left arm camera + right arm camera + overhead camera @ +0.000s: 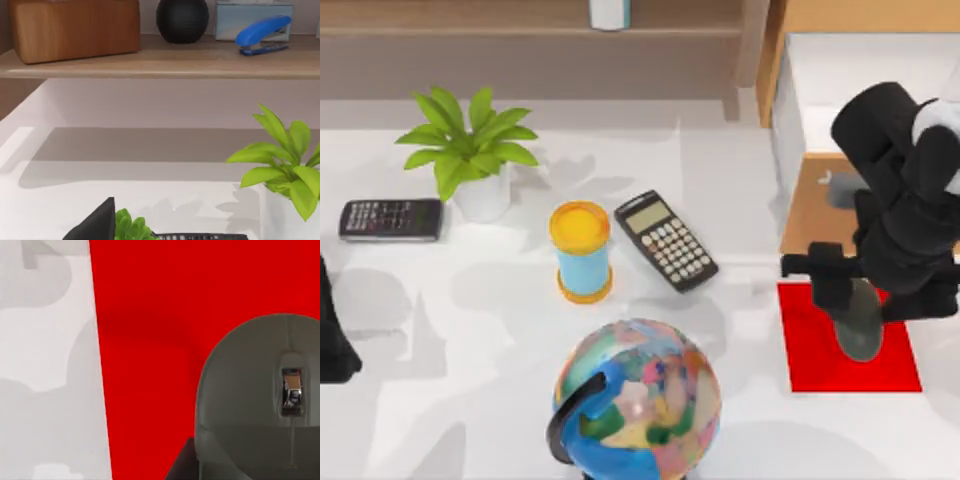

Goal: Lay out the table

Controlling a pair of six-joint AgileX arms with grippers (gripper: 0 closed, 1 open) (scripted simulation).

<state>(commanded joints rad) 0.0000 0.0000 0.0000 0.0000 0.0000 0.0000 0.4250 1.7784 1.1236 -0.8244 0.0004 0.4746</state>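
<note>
One stapler (263, 34) on left-wrist shelf (150, 62).

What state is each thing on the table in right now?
Mouse: over the red mat, under the right gripper.
Drawer: open.
Globe: upright.
Plant: upright.
Yellow-topped cylinder: upright.
Two calculators: lying flat.
Left gripper: parked at the left edge.
</note>
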